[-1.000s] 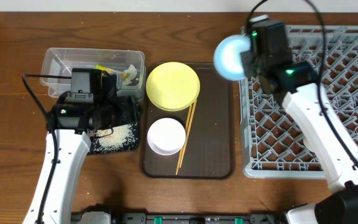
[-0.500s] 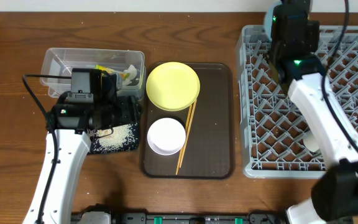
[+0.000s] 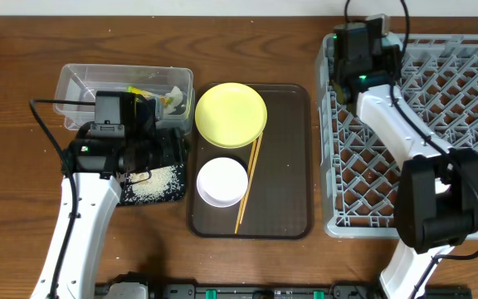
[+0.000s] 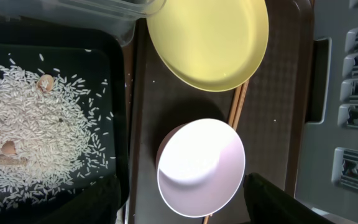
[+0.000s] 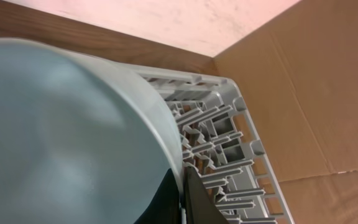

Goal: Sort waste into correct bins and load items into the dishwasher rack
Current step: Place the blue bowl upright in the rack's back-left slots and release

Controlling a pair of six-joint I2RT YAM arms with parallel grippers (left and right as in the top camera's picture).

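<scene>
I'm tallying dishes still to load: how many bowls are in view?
2. A white bowl sits on the brown serving tray beside the chopsticks; a light blue bowl is gripped by the right gripper over the dishwasher rack's corner. The right arm may hide others.

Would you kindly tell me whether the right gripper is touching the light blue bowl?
Touching. The right wrist view shows the right gripper shut on the rim of the light blue bowl, with a dark finger on each side of the wall.
</scene>
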